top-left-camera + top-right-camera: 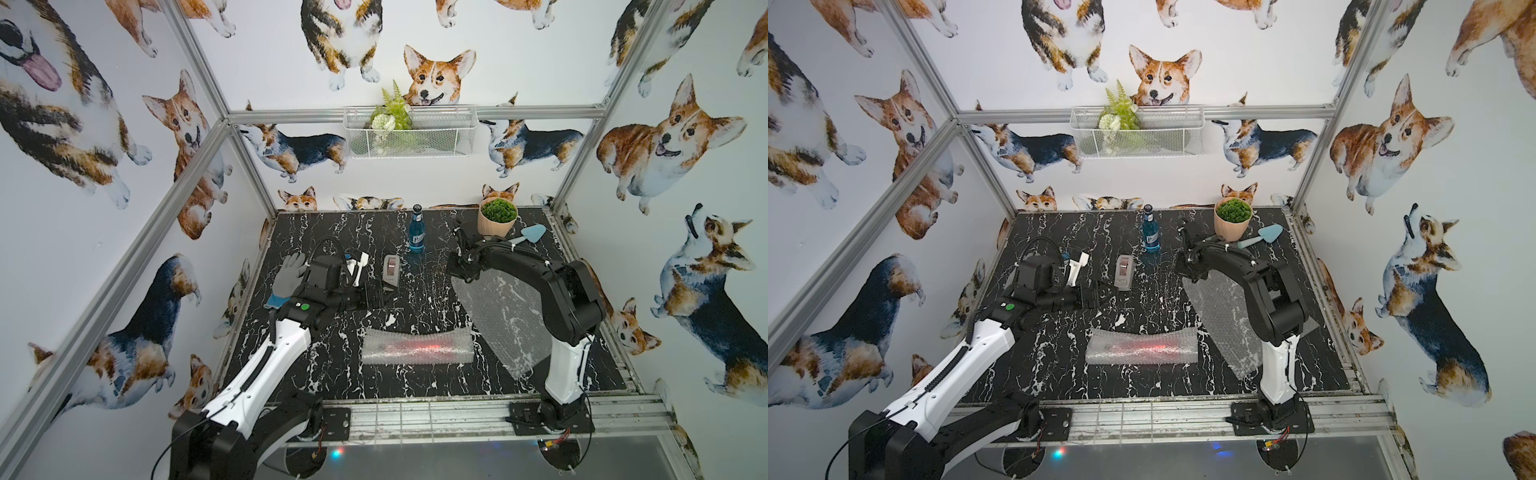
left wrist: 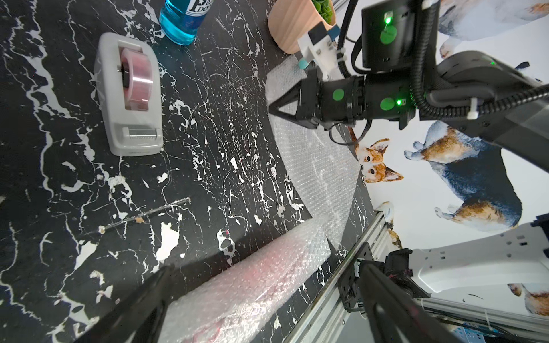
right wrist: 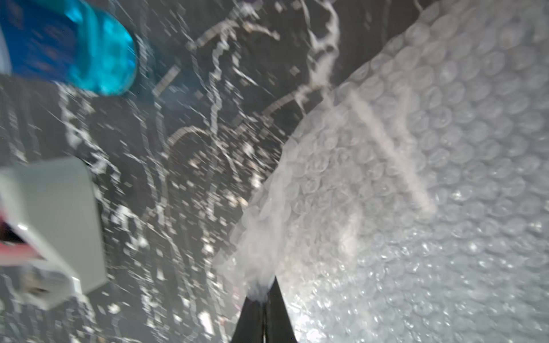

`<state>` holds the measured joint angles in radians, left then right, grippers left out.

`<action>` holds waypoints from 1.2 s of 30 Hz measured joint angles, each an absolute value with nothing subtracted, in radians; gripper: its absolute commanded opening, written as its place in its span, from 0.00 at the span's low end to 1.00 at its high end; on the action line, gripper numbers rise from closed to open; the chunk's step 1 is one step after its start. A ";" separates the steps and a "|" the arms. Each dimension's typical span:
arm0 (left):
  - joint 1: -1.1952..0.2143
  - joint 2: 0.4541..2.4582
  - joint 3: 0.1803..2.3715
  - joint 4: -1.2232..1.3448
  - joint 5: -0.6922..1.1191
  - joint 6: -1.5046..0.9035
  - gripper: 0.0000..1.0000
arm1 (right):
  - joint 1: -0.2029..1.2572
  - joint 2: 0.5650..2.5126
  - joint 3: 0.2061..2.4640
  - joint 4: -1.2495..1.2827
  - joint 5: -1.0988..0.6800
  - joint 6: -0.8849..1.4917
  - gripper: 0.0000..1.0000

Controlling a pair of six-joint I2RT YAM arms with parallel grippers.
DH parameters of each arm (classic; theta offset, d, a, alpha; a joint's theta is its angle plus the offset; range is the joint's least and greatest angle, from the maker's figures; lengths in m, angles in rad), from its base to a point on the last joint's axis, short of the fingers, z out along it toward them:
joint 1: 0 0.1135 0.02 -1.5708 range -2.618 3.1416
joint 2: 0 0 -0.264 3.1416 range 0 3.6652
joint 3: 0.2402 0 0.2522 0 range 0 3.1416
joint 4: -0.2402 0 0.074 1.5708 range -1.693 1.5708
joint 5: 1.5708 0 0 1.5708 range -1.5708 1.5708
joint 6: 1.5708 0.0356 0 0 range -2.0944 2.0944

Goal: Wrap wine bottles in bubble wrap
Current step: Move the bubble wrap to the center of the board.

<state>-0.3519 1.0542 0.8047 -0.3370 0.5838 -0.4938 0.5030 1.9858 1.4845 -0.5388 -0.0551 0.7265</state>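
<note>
Near the back of the table (image 1: 332,232), just right of the blue bottle (image 1: 416,232), the right gripper (image 3: 263,298) has its jaws pressed together on one corner of the flat sheet of bubble wrap (image 3: 416,178). The film bunches into a thin crease where it enters the jaws. The rest of the sheet lies spread on the table under the right arm, running toward the front edge.

The left gripper (image 2: 266,267) hangs with its jaws wide apart and nothing between them, beside the tape dispenser (image 1: 390,272). The red bottle lies on its side at front centre, already rolled inside the other sheet as the wrapped roll (image 1: 417,347). The blue bottle stands upright and bare.

The hold looks slight, only a pinched corner of slippery film, so a quick pull could let it slide out. The blue bottle stands close to that corner, and a sweep of the sheet or arm toward it could tip it. The sheet's front end lies near the wrapped roll and could nudge it if dragged. I cannot tell whether that roll is taped.

The blue bottle's white label shows a large "P"; the smaller letters are not readable. Small print on the dispenser's front is too fine to read.
</note>
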 measured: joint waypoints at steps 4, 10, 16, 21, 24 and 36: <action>-0.345 1.043 0.799 -0.338 0.593 -0.493 1.00 | 0.524 2.065 1.577 -0.523 -0.055 0.874 0.00; -0.340 1.042 0.793 -0.343 0.607 -0.493 1.00 | 0.524 2.170 1.714 -0.493 0.007 1.039 0.00; -0.339 1.029 0.782 -0.350 0.615 -0.494 1.00 | 0.502 2.202 1.761 -0.432 0.099 1.157 0.00; -0.339 1.029 0.778 -0.352 0.623 -0.495 1.00 | 0.500 2.254 1.841 -0.399 0.148 1.232 0.00; -0.339 1.039 0.778 -0.352 0.627 -0.502 1.00 | 0.513 2.290 1.903 -0.398 0.163 1.269 0.00; -0.339 1.050 0.777 -0.350 0.650 -0.506 1.00 | 0.556 2.371 2.056 -0.426 0.208 1.359 0.31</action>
